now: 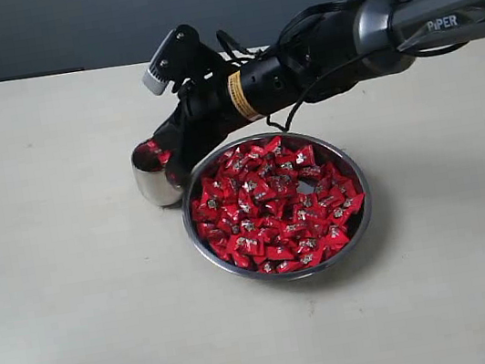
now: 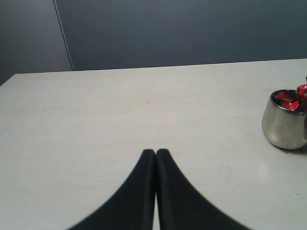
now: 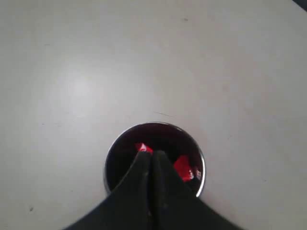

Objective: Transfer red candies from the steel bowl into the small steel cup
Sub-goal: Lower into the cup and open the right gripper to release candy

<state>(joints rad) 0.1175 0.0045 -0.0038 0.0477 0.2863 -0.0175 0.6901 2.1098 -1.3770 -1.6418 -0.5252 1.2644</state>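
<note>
The steel bowl (image 1: 366, 207), heaped with red candies (image 1: 273, 200), sits mid-table. Touching its left side is the small steel cup (image 1: 153, 185), with a few candies inside. My right gripper (image 1: 162, 154) reaches across the bowl's far rim and points down into the cup's mouth. In the right wrist view the right gripper (image 3: 151, 153) is shut above the cup (image 3: 109, 165), and a red candy (image 3: 142, 147) pokes out at its tips, apparently pinched. More candies (image 3: 184, 167) lie in the cup. My left gripper (image 2: 156, 151) is shut on nothing above bare table, well away from the cup (image 2: 282, 122).
The table (image 1: 69, 311) is a pale, plain surface with a dark wall behind it. The black right arm (image 1: 298, 67) with its cables stretches over the bowl's far side.
</note>
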